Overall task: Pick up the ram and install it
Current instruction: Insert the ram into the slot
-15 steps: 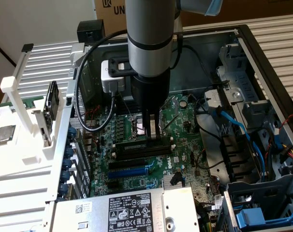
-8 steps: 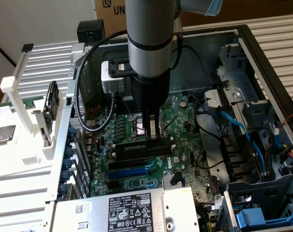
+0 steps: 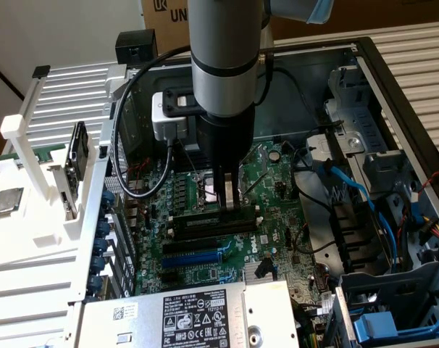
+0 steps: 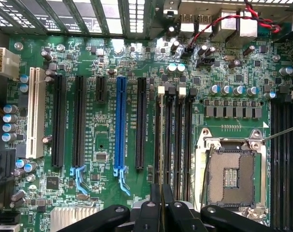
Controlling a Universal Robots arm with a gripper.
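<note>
Gripper (image 4: 161, 195): black. Arm (image 3: 223, 58) above it: silver-grey with a black band. Ram (image 3: 212, 222) at the gripper tips: dark green, black chips. Motherboard (image 4: 112, 145) beneath the gripper: green (dotted with silver-topped capacitors (image 4: 232, 90)). Near the gripper, one bright blue slot (image 4: 121, 125); farther off, black slots (image 4: 80, 121), then a white slot (image 4: 34, 116).

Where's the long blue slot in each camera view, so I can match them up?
Exterior view: the long blue slot lies between the gripper and the labelled metal box.
Wrist view: the long blue slot runs between two black slots.
Shared landmark: the CPU socket.
</note>
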